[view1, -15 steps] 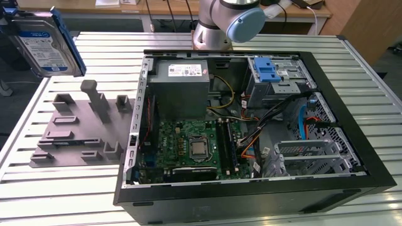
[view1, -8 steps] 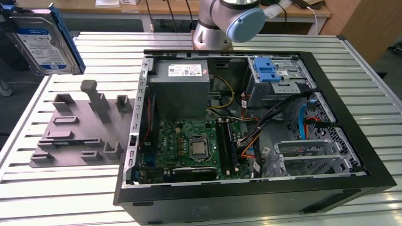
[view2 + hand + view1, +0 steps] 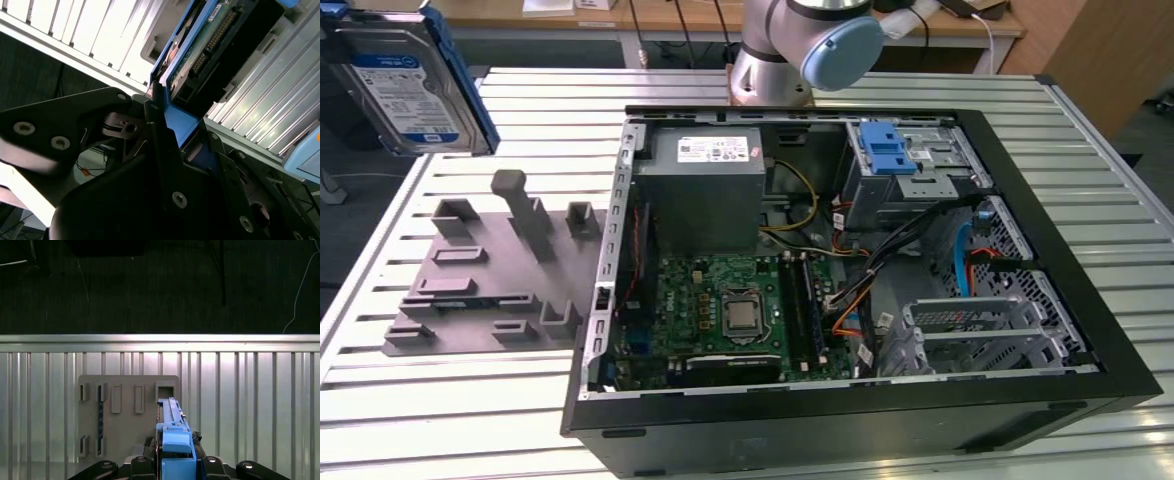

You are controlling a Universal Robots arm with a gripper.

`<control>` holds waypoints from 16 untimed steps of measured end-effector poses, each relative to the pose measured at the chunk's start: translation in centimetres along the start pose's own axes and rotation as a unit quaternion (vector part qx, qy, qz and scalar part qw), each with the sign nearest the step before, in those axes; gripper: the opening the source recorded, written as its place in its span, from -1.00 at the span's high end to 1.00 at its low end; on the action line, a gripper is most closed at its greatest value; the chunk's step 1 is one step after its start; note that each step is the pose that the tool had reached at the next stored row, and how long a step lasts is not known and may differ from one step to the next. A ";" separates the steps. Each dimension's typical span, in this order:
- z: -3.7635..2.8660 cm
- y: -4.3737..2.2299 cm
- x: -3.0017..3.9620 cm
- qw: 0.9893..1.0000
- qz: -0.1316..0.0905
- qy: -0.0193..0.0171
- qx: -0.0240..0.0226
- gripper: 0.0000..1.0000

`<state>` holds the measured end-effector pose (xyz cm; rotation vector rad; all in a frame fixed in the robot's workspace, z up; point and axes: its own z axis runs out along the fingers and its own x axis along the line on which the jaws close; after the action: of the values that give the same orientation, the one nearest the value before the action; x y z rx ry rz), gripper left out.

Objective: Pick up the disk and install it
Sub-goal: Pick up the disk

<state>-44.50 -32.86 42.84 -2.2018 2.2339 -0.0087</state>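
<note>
Presently, the black open-sided computer case (image 3: 854, 420) lies on its side on the slatted aluminium desk (image 3: 440, 400). It contains a large grey power supply box with a white sticker (image 3: 707, 190), a green motherboard (image 3: 727, 315), a grey metal drive cage with a blue plastic latch (image 3: 907, 165), and coloured cables (image 3: 854, 290) running between them. What sits inside the drive cage cannot be made out. A flat grey fixture plate with upright holders and slots (image 3: 467, 300) (image 3: 127, 435) lies on the desk just beside the case, on the exterior view's left; the contents of its slots are hard to tell. The flat silver hard disk with a white-and-blue label and blue plastic carrier frame (image 3: 400, 90) is held off the desk, well apart from the case, at the exterior view's upper left, where the picture's edge cuts it off. In the second wrist view the black gripper (image 3: 180, 117) is clenched on the carrier frame, and the disk (image 3: 210, 35) shows its green circuit-board underside. In the first wrist view the disk (image 3: 172, 430) appears edge-on above the fixture plate, its body largely hidden behind its own frame, with the gripper (image 3: 175, 466) cut off. The grey arm (image 3: 787, 50) is cut off at the top of the exterior view.
</note>
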 end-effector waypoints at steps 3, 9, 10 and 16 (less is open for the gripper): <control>-0.33 0.00 0.00 1.000 0.000 0.000 0.000 0.27; -0.77 -0.01 0.00 1.000 0.000 0.000 0.000 0.27; -0.84 0.00 0.00 1.000 0.000 0.000 0.000 0.27; -1.29 -0.01 0.00 1.000 0.000 0.000 0.000 0.27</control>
<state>-44.50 -32.86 44.13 -2.2017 2.2340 -0.0087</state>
